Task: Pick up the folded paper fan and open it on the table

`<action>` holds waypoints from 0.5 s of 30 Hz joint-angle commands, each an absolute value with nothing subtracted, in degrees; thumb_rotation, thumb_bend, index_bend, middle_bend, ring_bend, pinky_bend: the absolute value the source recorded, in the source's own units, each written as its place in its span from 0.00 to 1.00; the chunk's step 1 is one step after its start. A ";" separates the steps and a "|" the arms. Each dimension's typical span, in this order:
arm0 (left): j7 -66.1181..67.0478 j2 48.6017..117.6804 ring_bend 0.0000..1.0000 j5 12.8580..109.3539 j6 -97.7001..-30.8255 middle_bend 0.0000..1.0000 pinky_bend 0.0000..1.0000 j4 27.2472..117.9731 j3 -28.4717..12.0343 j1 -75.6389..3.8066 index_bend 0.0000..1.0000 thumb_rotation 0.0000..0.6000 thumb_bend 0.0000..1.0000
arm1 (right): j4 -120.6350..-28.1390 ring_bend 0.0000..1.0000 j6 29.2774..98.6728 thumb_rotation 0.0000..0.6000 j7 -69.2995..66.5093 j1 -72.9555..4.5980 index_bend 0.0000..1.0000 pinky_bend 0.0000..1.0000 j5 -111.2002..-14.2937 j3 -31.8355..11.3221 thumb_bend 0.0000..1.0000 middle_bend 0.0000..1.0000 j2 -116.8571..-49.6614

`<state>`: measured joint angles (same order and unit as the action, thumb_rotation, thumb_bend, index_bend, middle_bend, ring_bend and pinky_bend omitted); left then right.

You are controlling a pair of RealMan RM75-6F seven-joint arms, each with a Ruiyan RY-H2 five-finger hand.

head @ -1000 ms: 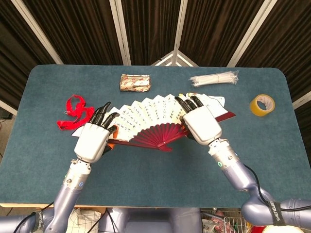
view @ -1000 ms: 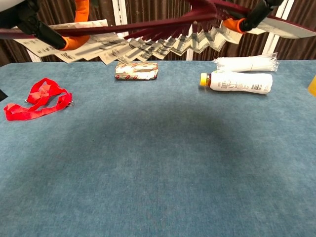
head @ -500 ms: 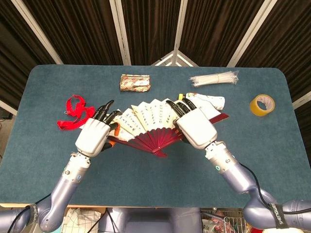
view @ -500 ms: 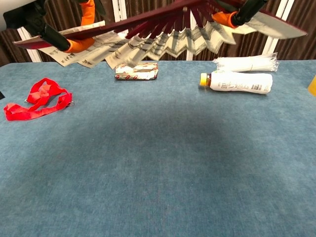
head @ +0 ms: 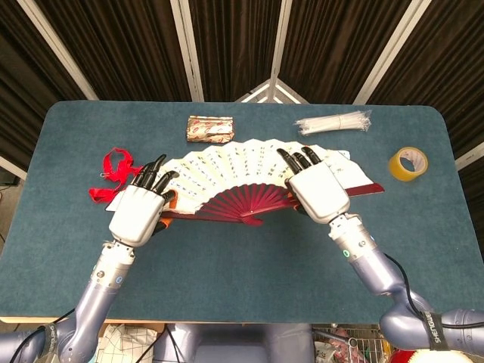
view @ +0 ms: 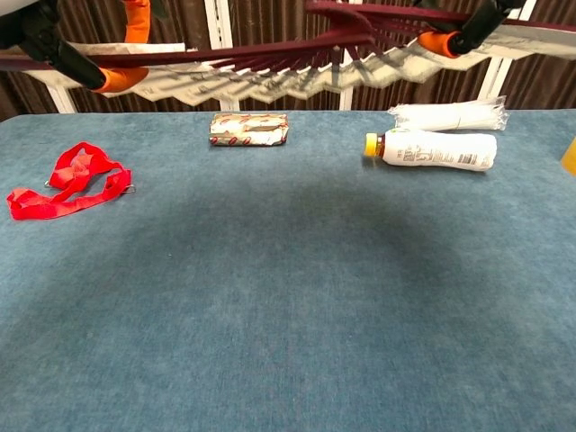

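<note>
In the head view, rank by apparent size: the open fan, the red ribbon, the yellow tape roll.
1. open fan, by far the largest, though held nearer the camera.
2. red ribbon.
3. yellow tape roll, smallest.

Head view: mounted high, looking steeply down on the whole blue table [head: 242, 257], with dark curtains beyond the far edge and both forearms entering from the bottom. Chest view: set low and close to the near edge, tilted down over the tabletop, with the curtains at the top. Shared by both: the red ribbon [head: 113, 172] [view: 67, 180], the wrapped packet [head: 210, 128] [view: 249, 129] and the clear bundle [head: 333, 122] [view: 447, 114].
</note>
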<state>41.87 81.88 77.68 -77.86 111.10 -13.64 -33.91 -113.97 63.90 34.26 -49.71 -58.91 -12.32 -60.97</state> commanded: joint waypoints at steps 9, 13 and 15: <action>46.06 82.84 0.00 77.14 -79.20 0.25 0.16 111.09 -13.35 -33.93 0.64 1.00 0.51 | -113.39 0.22 64.14 1.00 35.53 -49.19 0.81 0.17 -58.04 -12.20 0.55 0.14 -60.12; 46.72 83.56 0.00 77.10 -79.19 0.25 0.16 110.41 -13.44 -34.29 0.64 1.00 0.51 | -113.37 0.22 64.04 1.00 35.54 -49.08 0.81 0.17 -57.72 -12.16 0.55 0.14 -60.16; 46.73 84.08 0.00 77.05 -79.11 0.25 0.16 110.07 -13.53 -34.53 0.64 1.00 0.51 | -113.26 0.22 63.91 1.00 35.48 -49.08 0.81 0.17 -57.49 -12.18 0.55 0.14 -60.26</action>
<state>46.69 83.87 77.08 -79.16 110.25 -13.47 -34.39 -113.31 63.96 35.51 -49.08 -57.56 -12.18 -60.22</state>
